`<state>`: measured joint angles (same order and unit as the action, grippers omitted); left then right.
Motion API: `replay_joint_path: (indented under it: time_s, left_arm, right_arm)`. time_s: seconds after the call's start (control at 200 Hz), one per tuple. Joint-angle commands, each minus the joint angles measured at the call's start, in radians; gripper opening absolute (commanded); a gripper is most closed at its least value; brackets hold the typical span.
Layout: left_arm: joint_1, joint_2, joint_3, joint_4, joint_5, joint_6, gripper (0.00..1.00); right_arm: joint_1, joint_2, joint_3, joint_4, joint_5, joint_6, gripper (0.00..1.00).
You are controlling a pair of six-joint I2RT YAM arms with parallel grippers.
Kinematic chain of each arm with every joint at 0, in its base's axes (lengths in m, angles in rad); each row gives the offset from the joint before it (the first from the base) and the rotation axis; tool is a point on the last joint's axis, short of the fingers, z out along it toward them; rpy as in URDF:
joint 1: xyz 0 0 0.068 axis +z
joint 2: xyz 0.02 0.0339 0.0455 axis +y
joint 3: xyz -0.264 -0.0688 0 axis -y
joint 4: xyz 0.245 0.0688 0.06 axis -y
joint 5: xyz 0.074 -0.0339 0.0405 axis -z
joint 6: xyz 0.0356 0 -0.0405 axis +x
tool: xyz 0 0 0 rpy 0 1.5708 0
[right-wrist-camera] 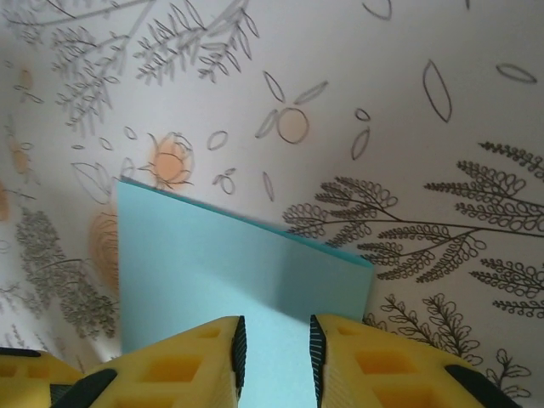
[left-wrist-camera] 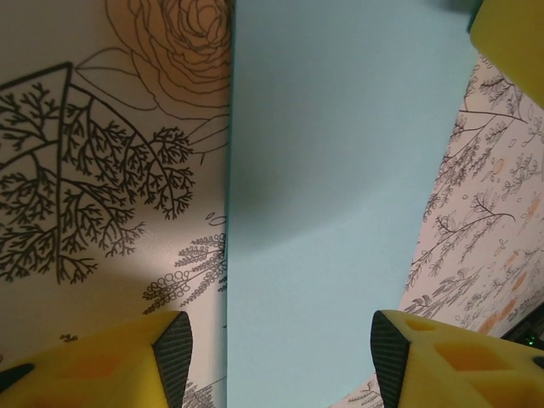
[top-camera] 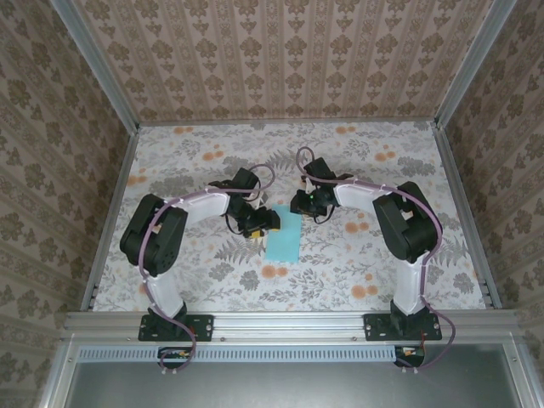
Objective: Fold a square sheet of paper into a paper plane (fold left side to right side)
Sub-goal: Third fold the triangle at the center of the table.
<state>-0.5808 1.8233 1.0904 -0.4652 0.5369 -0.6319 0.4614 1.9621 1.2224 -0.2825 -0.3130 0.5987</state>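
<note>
Both tilt down over paper (top-camera: 283,236): left fingers (left-wrist-camera: 174,357) wide, right fingers (right-wrist-camera: 240,353) nearly closed, empty.

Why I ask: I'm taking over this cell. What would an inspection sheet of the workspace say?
Surface: floral tablecloth, lying flat.
Job's things: light blue paper lies flat as a rectangle between the arms, apparently folded in half; no plane shape yet.
Clutter: nothing seen.
Grippers: left gripper open, fingers spread across the paper; right gripper over the paper, jaws nearly together, grip unclear.
Cables: purple cables run along both arms.
Surroundings: patterned walls; aluminium rail at the near edge.
</note>
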Motion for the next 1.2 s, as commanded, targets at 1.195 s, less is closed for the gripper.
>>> replay_joint_path:
  time_s: [1.195]
  left_arm:
    - [-0.047,-0.035,-0.042,-0.006,0.035,-0.048,0.47]
  right_arm:
    - [-0.002,0.057,0.008,-0.027,0.023,-0.079,0.27]
